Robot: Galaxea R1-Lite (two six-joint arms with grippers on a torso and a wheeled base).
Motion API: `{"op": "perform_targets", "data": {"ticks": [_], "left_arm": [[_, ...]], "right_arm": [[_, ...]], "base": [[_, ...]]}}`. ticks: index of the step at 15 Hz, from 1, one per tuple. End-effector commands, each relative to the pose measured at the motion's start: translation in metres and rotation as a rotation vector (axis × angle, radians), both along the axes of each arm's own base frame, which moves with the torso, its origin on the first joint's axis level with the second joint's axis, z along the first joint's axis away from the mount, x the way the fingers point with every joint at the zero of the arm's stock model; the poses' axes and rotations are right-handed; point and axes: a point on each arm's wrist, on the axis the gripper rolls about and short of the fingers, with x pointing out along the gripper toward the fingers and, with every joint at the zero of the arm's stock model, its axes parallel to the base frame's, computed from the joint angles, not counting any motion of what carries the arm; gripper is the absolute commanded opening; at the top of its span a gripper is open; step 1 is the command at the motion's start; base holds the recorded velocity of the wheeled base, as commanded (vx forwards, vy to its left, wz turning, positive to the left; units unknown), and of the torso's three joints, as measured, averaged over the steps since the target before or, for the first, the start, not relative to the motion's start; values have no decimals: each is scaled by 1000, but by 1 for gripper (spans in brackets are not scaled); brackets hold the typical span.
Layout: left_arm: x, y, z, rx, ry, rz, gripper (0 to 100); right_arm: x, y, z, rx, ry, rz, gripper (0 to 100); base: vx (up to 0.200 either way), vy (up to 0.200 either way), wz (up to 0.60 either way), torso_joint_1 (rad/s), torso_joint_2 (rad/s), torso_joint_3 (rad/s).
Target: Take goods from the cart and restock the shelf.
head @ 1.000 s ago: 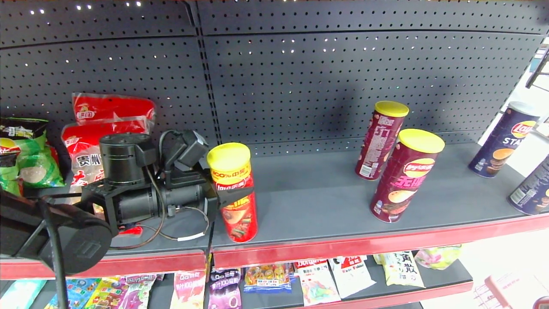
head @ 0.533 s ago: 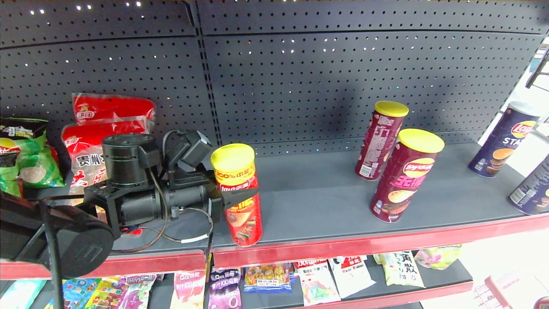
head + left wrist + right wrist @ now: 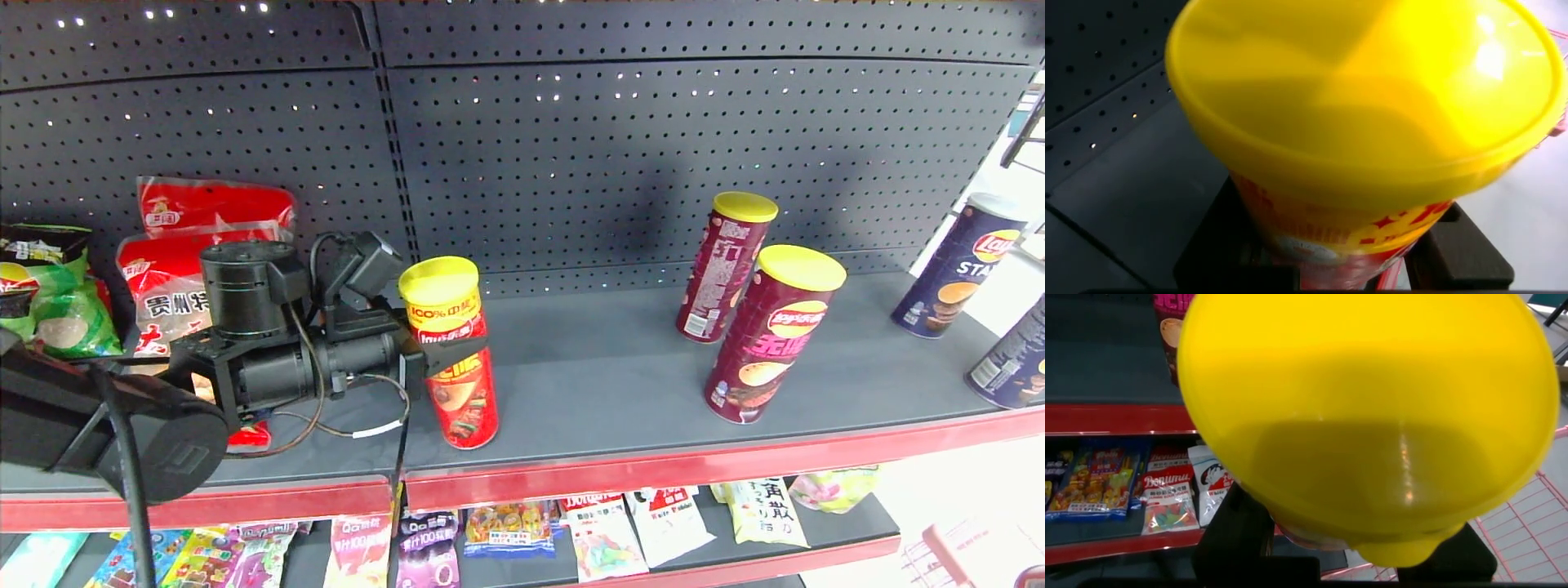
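Left gripper [image 3: 447, 366] holds one red can [image 3: 462, 408]; two maroon cans [image 3: 722, 273] [image 3: 763, 351], perhaps two blue [image 3: 955, 273] [image 3: 1011, 359].

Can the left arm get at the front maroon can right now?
Probably not yet: the left gripper is shut on the red can. Nothing stands on the shelf between it and the front maroon can, so the path itself looks free.

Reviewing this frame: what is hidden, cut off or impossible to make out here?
Left wrist view: most of the red can, under its own yellow lid.
Right wrist view: nearly all of the second can in the right tool, under its wide lid; its kind is unknown.
Head view: the red bags, partly behind the left arm; the blue can, cut by the right edge.
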Motion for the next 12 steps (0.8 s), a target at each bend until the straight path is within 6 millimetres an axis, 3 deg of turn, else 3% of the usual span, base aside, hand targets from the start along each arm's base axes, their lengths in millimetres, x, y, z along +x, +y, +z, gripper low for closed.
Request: {"op": "perform_targets", "data": {"ticks": [1, 12], "left_arm": [[0, 0, -5, 15, 4, -1, 0], [-4, 2, -11, 50, -2, 19, 0]], "right_arm": [[0, 0, 0, 0, 3, 0, 0], [1, 0, -2, 0, 9, -6, 0]], "base": [[0, 0, 0, 0, 0, 0], [0, 0, 0, 0, 0, 0]]}}
